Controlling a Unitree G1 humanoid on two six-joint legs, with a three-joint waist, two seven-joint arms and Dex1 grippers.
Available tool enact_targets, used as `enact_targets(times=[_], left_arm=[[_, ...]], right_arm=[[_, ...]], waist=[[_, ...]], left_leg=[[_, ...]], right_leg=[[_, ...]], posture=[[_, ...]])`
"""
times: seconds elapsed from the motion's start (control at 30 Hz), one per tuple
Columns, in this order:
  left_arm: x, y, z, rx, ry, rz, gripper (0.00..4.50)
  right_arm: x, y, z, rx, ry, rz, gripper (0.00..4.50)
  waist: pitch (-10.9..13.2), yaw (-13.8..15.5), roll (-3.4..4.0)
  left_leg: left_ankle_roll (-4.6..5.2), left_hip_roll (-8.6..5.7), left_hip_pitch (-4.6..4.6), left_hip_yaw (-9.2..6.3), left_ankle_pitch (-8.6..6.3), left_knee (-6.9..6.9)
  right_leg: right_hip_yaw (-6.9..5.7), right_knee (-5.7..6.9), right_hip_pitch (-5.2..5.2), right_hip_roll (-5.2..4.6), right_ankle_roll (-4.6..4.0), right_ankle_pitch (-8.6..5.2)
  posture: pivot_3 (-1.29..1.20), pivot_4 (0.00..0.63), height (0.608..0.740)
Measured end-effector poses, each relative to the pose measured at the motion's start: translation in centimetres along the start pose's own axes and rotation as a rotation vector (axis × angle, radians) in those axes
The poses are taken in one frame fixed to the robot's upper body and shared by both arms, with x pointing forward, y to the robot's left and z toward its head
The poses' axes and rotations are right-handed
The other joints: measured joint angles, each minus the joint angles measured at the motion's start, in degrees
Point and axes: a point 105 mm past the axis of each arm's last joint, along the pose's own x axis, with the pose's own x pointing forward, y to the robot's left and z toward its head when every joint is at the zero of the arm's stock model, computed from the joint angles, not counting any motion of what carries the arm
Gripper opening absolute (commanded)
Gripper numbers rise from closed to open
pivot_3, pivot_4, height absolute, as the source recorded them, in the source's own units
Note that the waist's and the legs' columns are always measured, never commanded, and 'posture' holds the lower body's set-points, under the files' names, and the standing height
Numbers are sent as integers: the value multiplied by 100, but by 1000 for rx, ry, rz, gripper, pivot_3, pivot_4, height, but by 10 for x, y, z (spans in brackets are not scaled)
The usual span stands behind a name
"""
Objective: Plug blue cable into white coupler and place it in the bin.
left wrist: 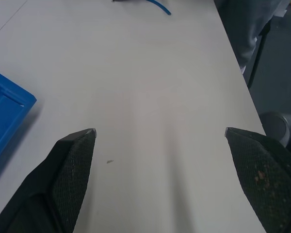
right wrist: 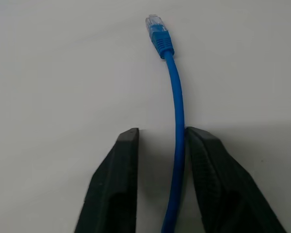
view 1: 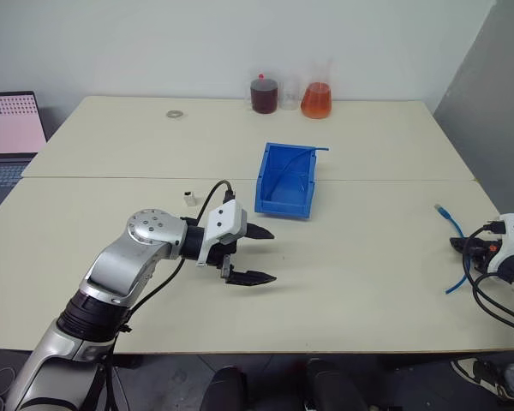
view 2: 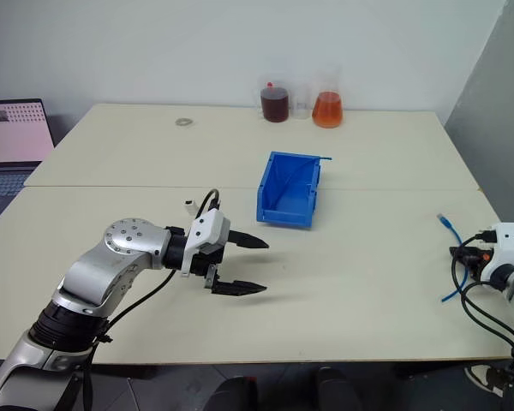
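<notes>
The blue cable (right wrist: 176, 121) is seen lying on the pale worktop (view 1: 368, 257) near its right edge, its clear plug (right wrist: 153, 23) pointing away from the right end effector (right wrist: 161, 138), whose two black fingers are narrowed around the cord, one touching it, a small gap left at the other. The left end effector (view 1: 261, 254) is held released above the worktop, angled toward the right. The white coupler (view 1: 189, 198) stands just behind it, the bin (view 1: 284, 181) beyond. No writing can be read.

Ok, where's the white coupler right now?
The white coupler stands on the table left of the bin, just behind the left gripper, far from the blue cable.
</notes>
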Motion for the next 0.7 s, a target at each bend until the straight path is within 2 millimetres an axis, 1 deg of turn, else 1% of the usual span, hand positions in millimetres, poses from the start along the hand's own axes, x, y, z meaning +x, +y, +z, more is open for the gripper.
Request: enact_targets(times=[0.07, 0.1, 0.27, 0.37, 0.43, 0.47, 0.5, 0.53, 0.57, 0.6, 0.63, 0.7], left_arm=[[0, 0, 0, 0, 1, 1, 4500], [0, 0, 0, 1, 2, 1, 4500], [0, 1, -1, 2, 8, 6, 4500], [-1, 0, -2, -1, 11, 7, 4500], [-4, -1, -6, -12, 24, 18, 4500], [-7, -1, -10, -28, 36, 33, 4500], [-10, -1, -13, -38, 43, 46, 4500], [-14, 0, -16, -55, 48, 67, 4500], [-16, -1, -17, -61, 49, 74, 4500], [-21, -4, -22, -73, 63, 84, 4500], [-26, -6, -27, -87, 79, 94, 4500], [-32, -9, -33, -107, 98, 118, 4500]], right_arm=[[0, -1, -1, -20, 3, 1, 154], [0, -1, -1, -26, 3, 4, 49], [0, 3, 1, -76, 8, 38, 49], [-1, 18, 3, -144, 25, 127, 49], [-5, 40, 7, -244, 44, 239, 49], [-8, 58, 12, -319, 53, 325, 49], [-11, 70, 15, -361, 55, 381, 49], [-14, 86, 21, -412, 47, 449, 49], [-16, 94, 23, -433, 46, 478, 49], [-20, 110, 26, -481, 44, 543, 49], [-24, 124, 28, -518, 40, 600, 49], [-28, 145, 27, -570, 43, 687, 49]], waist=[[0, 0, 0], [0, 0, 0], [0, 0, 0], [1, -2, 3], [9, -6, 16], [13, -11, 22], [14, -12, 23], [14, -10, 24], [14, -6, 24], [14, -3, 24], [15, -5, 24], [16, 14, 21]], left_leg=[[0, 0, 1, 0, 0, 0], [0, 0, 1, 0, 0, 0], [0, 0, 1, 0, 0, 0], [0, 0, 1, 0, 0, -1], [0, 2, 2, -1, 0, -1], [0, 3, 1, -2, 0, -1], [0, 4, 2, -5, 0, 0], [0, 7, 0, -8, 0, 1], [0, 7, 1, -8, 0, 2], [0, 7, 1, -8, 0, 1], [0, 7, 2, -8, 0, 0], [0, 6, 0, -10, 0, 2]], right_leg=[[0, 0, 0, 0, 0, 0], [0, 0, 0, 0, 0, 0], [0, 0, 1, 0, 0, 0], [1, 1, 0, 0, 0, 0], [2, 2, -1, 1, 0, 0], [1, 2, -1, 2, 0, 0], [0, 2, -1, 3, 1, 0], [-3, 3, -1, 4, 1, 0], [-4, 3, -1, 4, 1, 0], [-4, 3, -1, 4, 1, 0], [-4, 2, -1, 4, 0, 0], [-9, 1, -1, 1, 0, -1]], posture=[[0, 150, 740], [0, 150, 740], [0, 150, 740], [0, 150, 740], [0, 150, 740], [0, 150, 740], [0, 150, 740], [0, 150, 740], [0, 150, 740], [0, 150, 740], [0, 150, 740], [0, 150, 740]])
